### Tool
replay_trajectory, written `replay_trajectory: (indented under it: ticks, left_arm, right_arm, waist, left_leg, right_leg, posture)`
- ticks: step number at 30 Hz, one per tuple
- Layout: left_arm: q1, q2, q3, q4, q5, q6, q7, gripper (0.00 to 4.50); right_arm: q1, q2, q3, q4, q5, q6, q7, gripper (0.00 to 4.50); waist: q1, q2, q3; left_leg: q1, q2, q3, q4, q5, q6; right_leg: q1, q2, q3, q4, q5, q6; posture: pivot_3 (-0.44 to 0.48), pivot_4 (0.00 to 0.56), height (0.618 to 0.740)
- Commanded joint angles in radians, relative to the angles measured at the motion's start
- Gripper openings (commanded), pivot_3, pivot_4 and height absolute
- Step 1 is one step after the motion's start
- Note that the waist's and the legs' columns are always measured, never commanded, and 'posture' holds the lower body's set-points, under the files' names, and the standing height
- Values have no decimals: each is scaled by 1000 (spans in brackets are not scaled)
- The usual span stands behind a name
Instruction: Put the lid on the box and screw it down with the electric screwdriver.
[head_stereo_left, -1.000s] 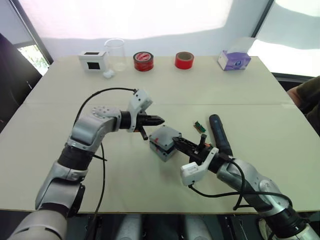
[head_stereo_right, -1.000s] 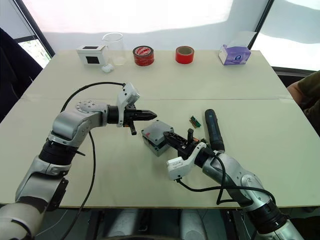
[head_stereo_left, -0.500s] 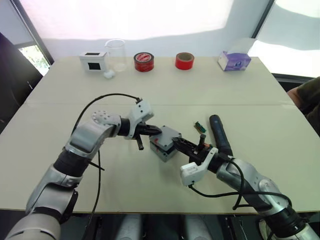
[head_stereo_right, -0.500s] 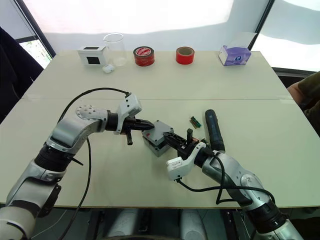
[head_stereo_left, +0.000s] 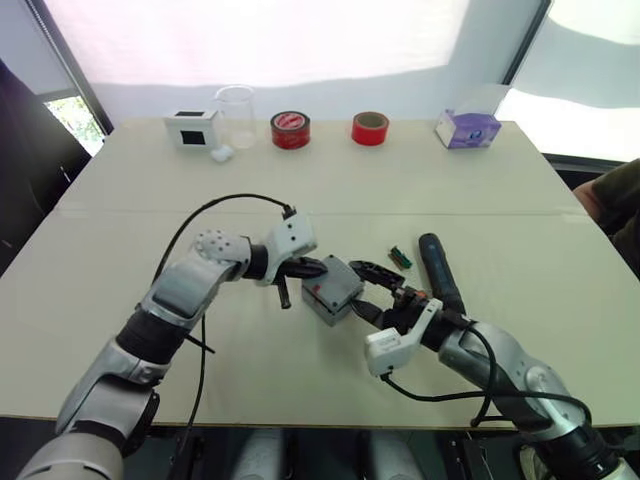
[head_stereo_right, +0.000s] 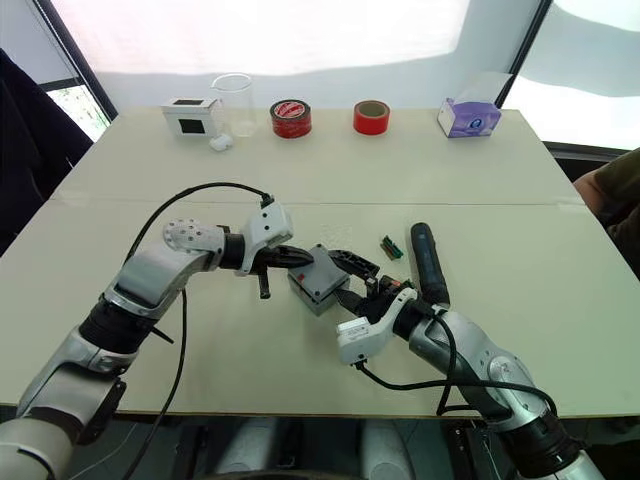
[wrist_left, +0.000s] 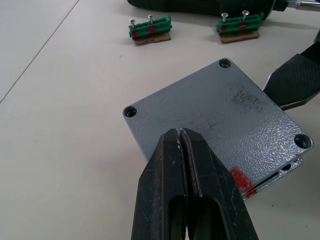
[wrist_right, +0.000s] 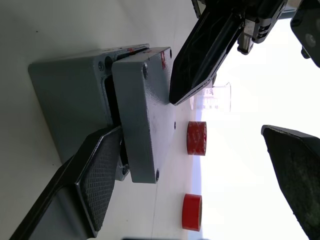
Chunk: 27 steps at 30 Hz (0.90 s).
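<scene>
The lid (wrist_left: 215, 120) sits on the box (head_stereo_left: 330, 292) mid-bench, apparently slightly off square. The left end effector (wrist_left: 181, 145), fingers together, presses on the lid to steady it. The right end effector (head_stereo_left: 368, 288), fingers apart, flanks the box to nudge it. The screwdriver (head_stereo_left: 439, 271) lies just beside, untouched.

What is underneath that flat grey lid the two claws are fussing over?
The lid rests on the deeper grey box, sitting slightly askew. The left gripper, shut, presses its top. The box's inside is covered, so anything in it cannot be seen.
</scene>
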<state>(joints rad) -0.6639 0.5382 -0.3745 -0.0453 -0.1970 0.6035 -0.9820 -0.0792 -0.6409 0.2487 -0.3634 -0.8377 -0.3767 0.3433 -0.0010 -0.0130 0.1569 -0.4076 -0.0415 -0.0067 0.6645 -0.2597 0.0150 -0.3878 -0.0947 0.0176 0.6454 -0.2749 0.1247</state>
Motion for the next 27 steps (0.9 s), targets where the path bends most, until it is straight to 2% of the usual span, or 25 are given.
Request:
replay_trajectory:
  ticks: [1,15,22,27]
  left_arm:
    - [66,-2,-79,48,39,-15,-36,0]
    - [106,4,-88,55,75,-88,-71,0]
    - [93,-1,-67,85,81,-101,-59,0]
    - [92,2,-64,82,82,-91,-58,0]
  right_arm:
    - [20,-11,-19,-46,33,-13,11,4486]
    - [97,-46,-83,-78,109,-44,19,4486]
    - [80,-9,-66,-66,149,-12,47,2134]
    - [75,-1,-66,-60,161,1,68,50]
  waist:
    - [6,0,0]
    - [13,0,-1]
    - [13,0,-2]
    - [13,0,-2]
  left_leg:
    - [0,0,0,0,0,0]
    - [0,0,0,0,0,0]
    - [1,0,0,0,0,0]
    - [1,1,0,0,0,0]
  right_leg:
    - [0,0,0,0,0,0]
    - [0,0,0,0,0,0]
    - [1,0,0,0,0,-1]
    - [1,0,0,0,0,-1]
  posture:
    - [0,150,740]
    - [0,150,740]
    - [0,150,740]
    - [0,150,740]
